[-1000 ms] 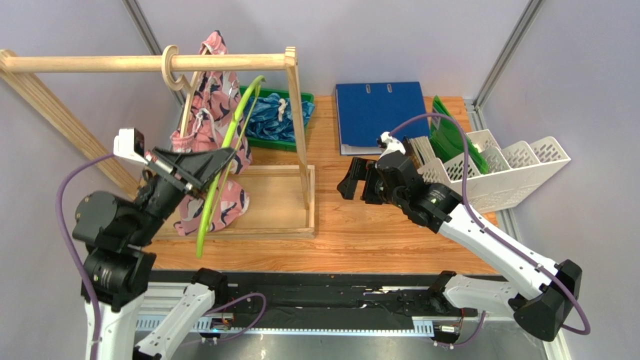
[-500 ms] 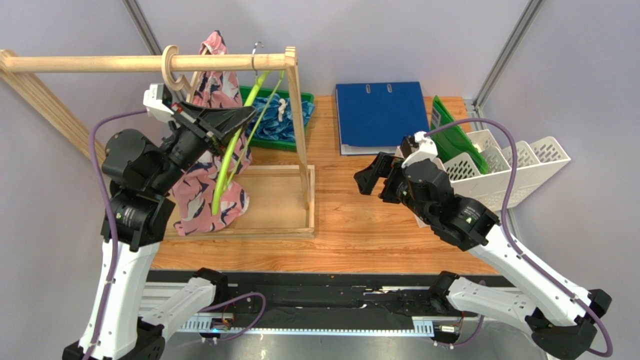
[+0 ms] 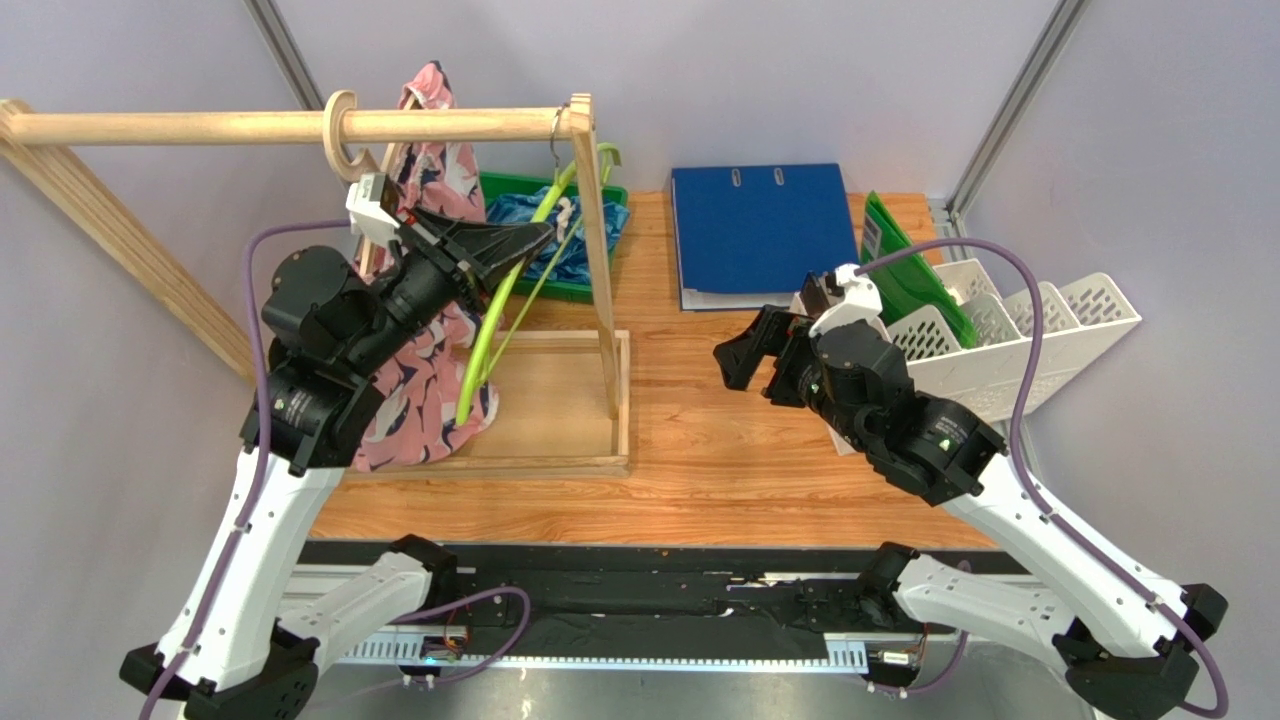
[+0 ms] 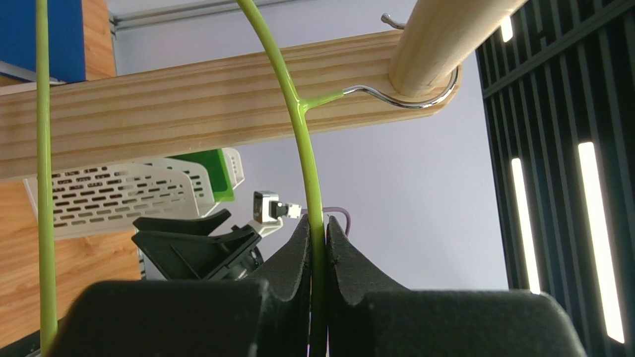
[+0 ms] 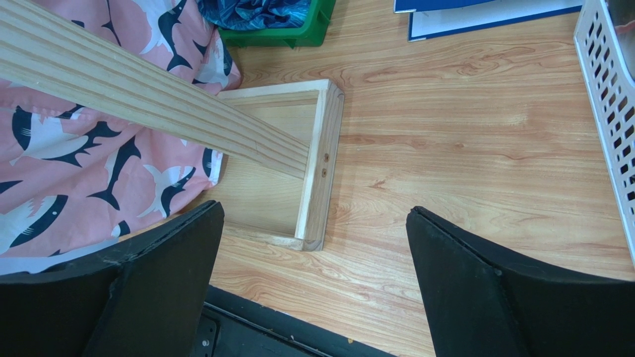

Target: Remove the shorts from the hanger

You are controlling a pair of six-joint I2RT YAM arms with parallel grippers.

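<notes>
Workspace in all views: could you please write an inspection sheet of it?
Surface: light wooden table, no spills seen.
Job's things: pink shark-print shorts hang from the wooden rail; blue-teal wavy shorts lie in the green plastic bin; thin green hanger hooked on the rail, bare.
Clutter: blue ring binder, white perforated file rack.
Hands: left hand shut on the hanger; right hand open, empty.
Cables: purple cable along each arm.
Surroundings: grey walls, metal frame posts.

Glossy hanger (image 4: 304,149), perhaps plastic, metal hook (image 4: 419,97), matt wood rail (image 4: 447,33), cloth shorts (image 5: 89,171)

Left arm (image 3: 323,353) hides part of pink shorts (image 3: 421,413).
</notes>
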